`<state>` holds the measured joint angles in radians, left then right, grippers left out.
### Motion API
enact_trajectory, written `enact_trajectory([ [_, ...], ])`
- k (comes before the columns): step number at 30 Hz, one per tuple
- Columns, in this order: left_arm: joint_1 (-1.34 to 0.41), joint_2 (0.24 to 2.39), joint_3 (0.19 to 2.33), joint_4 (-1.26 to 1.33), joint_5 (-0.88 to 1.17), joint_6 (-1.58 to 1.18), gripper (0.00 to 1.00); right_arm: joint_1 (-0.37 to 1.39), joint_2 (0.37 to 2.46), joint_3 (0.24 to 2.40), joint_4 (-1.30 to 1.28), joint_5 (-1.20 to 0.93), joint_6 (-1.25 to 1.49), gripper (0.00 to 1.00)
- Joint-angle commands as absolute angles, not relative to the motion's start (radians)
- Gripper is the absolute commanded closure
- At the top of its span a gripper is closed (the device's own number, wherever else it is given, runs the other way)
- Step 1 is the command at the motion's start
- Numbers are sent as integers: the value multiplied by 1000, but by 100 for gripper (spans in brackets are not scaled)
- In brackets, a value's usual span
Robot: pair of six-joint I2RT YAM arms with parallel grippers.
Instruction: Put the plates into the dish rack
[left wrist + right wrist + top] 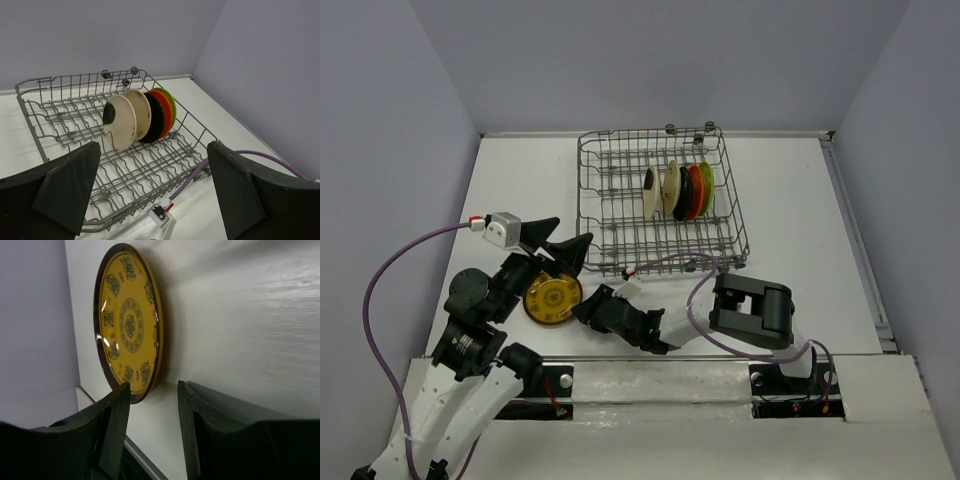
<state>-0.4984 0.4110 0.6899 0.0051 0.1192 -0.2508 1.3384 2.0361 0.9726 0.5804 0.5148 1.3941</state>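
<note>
The left gripper (570, 232) hovers above the table (500, 180) at the dish rack's (610, 215) near-left corner, jaws spread wide and empty. The right arm reaches low across to the left, and the right gripper (152, 390) has its jaws partly parted at the rim of the dark yellow plate (552, 298), which lies flat on the table; whether a fingertip touches it is hard to say. In the rack's right half, five plates stand on edge in a row: cream plate with a black patch (119, 122), beige plate (141, 107), black plate (156, 120), orange-red plate (165, 114) and lime green plate (171, 102), with free tine rows to their left.
</note>
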Motion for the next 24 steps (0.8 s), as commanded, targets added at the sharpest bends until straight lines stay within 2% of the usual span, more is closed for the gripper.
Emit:
enact_trajectory([
  [1, -520, 387, 677, 54, 107, -224, 1, 1328, 2077, 1046, 650, 497, 1416, 52],
  [11, -538, 377, 673, 46, 98, -224, 1, 1299, 2144, 1152, 459, 433, 1482, 60],
  [13, -538, 377, 673, 46, 98, -221, 1, 1290, 2151, 1163, 437, 426, 1483, 71],
  [16, -541, 380, 673, 46, 97, -221, 1, 1290, 2164, 1170, 426, 400, 1479, 74],
  [21, -545, 384, 672, 43, 86, -221, 1, 1290, 2145, 1181, 370, 382, 1424, 93],
  [24, -546, 379, 675, 35, 55, -219, 1, 1302, 2083, 1183, 336, 431, 1297, 93],
])
